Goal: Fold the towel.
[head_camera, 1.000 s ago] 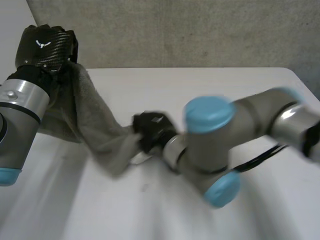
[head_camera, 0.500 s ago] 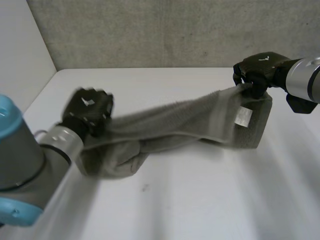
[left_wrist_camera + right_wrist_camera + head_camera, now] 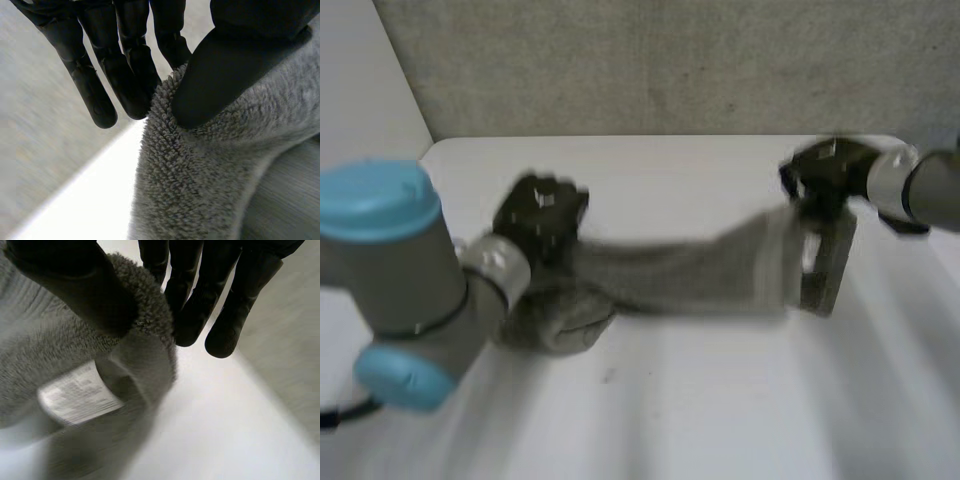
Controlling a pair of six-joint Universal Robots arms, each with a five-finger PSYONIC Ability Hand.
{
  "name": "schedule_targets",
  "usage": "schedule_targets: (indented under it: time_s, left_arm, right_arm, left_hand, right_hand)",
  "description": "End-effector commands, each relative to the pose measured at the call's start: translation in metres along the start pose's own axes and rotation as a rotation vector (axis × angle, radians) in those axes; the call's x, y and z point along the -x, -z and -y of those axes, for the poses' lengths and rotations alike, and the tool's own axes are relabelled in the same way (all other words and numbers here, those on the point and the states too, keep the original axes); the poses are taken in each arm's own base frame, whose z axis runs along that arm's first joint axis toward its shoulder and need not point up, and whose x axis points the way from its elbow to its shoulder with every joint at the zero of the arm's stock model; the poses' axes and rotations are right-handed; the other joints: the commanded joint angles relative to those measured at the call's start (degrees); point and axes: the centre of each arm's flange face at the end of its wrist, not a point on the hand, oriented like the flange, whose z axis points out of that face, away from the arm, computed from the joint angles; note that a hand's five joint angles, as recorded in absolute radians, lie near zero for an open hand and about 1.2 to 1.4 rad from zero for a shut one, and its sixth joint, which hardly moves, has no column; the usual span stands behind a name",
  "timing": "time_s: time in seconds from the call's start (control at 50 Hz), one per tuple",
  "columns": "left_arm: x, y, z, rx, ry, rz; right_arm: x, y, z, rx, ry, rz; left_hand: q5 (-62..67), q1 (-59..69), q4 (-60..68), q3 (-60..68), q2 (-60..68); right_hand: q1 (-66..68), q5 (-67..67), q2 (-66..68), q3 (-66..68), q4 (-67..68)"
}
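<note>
A grey terry towel (image 3: 700,275) hangs stretched between my two hands above the white table (image 3: 720,400). My left hand (image 3: 542,215) pinches one end of it; in the left wrist view the thumb (image 3: 225,75) presses the towel (image 3: 210,170) against the fingers (image 3: 125,65). That end sags in a bunch onto the table below the hand. My right hand (image 3: 828,172) holds the other end at the back right. Its thumb (image 3: 75,285) clamps the towel's edge (image 3: 145,305) against the fingers (image 3: 200,295), and a white label (image 3: 77,392) hangs beneath.
A grey wall (image 3: 670,60) runs behind the table's far edge. My left arm's blue-capped elbow (image 3: 380,210) stands at the near left. The table's front half lies bare white.
The left hand swung down from high at the left to mid-table, the right hand swept from the middle to the back right, and the towel got pulled out between them.
</note>
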Motion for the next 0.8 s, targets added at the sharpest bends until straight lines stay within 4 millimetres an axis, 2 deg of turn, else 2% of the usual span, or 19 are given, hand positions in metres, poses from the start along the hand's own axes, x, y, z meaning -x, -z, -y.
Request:
schedule_targets:
  time_s: [0.02,0.04,0.08,0.1,0.18,0.22,0.36,0.4,0.42,0.44,0.46,0.52,0.54,0.56,0.58,0.6,0.62,0.7,0.8]
  left_arm:
    - [0.068,-0.042,0.108,-0.411,-0.038,0.275]
    - [0.068,-0.042,0.108,-0.412,-0.038,0.276]
    - [0.084,-0.038,0.143,-0.549,-0.035,0.355]
    - [0.085,-0.038,0.143,-0.55,-0.035,0.356]
    - [0.089,-0.024,0.165,-0.622,-0.023,0.402]
    - [0.088,-0.021,0.162,-0.609,-0.021,0.398]
    - [0.063,-0.014,0.115,-0.459,-0.036,0.32]
    - [0.045,-0.011,0.077,-0.349,-0.04,0.264]
    - [0.045,-0.011,0.077,-0.348,-0.04,0.264]
    - [0.037,-0.009,0.058,-0.293,-0.04,0.238]
    - [0.027,-0.007,0.04,-0.241,-0.039,0.211]
    - [0.015,-0.005,0.023,-0.191,-0.04,0.175]
    - [0.002,-0.005,0.003,-0.135,-0.043,0.136]
    - [-0.012,-0.004,-0.015,-0.084,-0.044,0.096]
    - [-0.013,-0.004,-0.015,-0.083,-0.044,0.096]
    - [-0.024,-0.003,-0.031,-0.037,-0.046,0.062]
    - [-0.033,-0.002,-0.046,0.007,-0.048,0.036]
    - [-0.047,0.0,-0.068,0.069,-0.052,-0.003]
    - [-0.053,0.004,-0.075,0.093,-0.055,-0.021]
  right_arm:
    - [-0.07,-0.007,0.094,-0.527,-0.03,-0.355]
    - [-0.081,0.0,0.112,-0.63,-0.054,-0.403]
    - [-0.088,0.007,0.125,-0.713,-0.075,-0.426]
    - [-0.093,0.014,0.136,-0.779,-0.084,-0.433]
    - [-0.095,0.022,0.144,-0.818,-0.104,-0.424]
    - [-0.093,0.023,0.143,-0.804,-0.108,-0.414]
    - [-0.059,0.001,0.1,-0.56,-0.133,-0.204]
    - [-0.051,-0.006,0.087,-0.5,-0.119,-0.165]
    - [-0.042,-0.015,0.071,-0.434,-0.105,-0.128]
    - [-0.042,-0.015,0.071,-0.434,-0.105,-0.127]
    - [-0.033,-0.023,0.057,-0.372,-0.088,-0.1]
    - [-0.016,-0.04,0.025,-0.258,-0.069,-0.048]
    - [-0.007,-0.048,0.008,-0.205,-0.075,-0.015]
    - [-0.007,-0.049,0.007,-0.205,-0.075,-0.014]
    - [0.004,-0.056,-0.011,-0.148,-0.093,0.022]
    - [0.004,-0.056,-0.011,-0.147,-0.093,0.023]
    - [0.016,-0.063,-0.027,-0.093,-0.109,0.061]
    - [0.04,-0.072,-0.063,0.027,-0.14,0.138]
    - [0.042,-0.071,-0.07,0.057,-0.143,0.148]
  left_hand:
    - [11.5,11.8,10.2,10.3,10.2]
    - [11.5,11.8,10.2,10.3,10.2]
    - [11.5,11.8,10.2,10.3,10.2]
    - [11.5,11.8,10.2,10.3,10.2]
    - [11.5,11.8,10.2,10.3,10.2]
    - [11.5,11.8,10.2,10.3,10.2]
    - [11.5,11.8,10.2,10.3,10.2]
    - [11.5,11.8,10.2,10.3,10.2]
    - [11.5,11.8,10.2,10.3,10.2]
    - [11.5,11.8,10.2,10.3,10.2]
    - [11.5,11.8,10.2,10.3,10.2]
    - [11.5,11.8,10.2,10.3,10.2]
    - [11.5,11.8,10.2,10.3,10.2]
    - [11.5,11.8,10.2,10.3,10.2]
    - [11.5,11.8,10.2,10.3,10.2]
    - [11.5,11.8,10.2,10.3,10.2]
    - [11.5,11.8,10.2,10.3,10.2]
    - [11.5,11.8,10.2,10.3,10.2]
    - [11.5,11.8,10.2,10.3,10.2]
  right_hand:
    - [4.2,3.0,4.6,4.0,3.2]
    - [4.2,3.0,4.6,4.0,3.2]
    - [4.2,3.0,4.6,4.0,3.2]
    - [4.2,3.0,4.6,4.0,3.2]
    - [4.2,3.0,4.6,4.0,3.2]
    - [4.2,3.0,4.6,4.0,3.2]
    - [4.2,3.0,4.6,4.0,3.2]
    - [4.2,3.0,4.6,4.0,3.2]
    - [4.2,3.0,4.6,4.0,3.2]
    - [4.2,3.0,4.6,4.0,3.2]
    - [4.2,3.0,4.6,4.0,3.2]
    - [4.2,3.0,4.6,4.0,3.2]
    - [4.2,3.0,4.6,4.0,3.2]
    - [4.2,3.0,4.6,4.0,3.2]
    - [4.2,3.0,4.6,4.0,3.2]
    - [4.2,3.0,4.6,4.0,3.2]
    - [4.2,3.0,4.6,4.0,3.2]
    - [4.2,3.0,4.6,4.0,3.2]
    - [4.2,3.0,4.6,4.0,3.2]
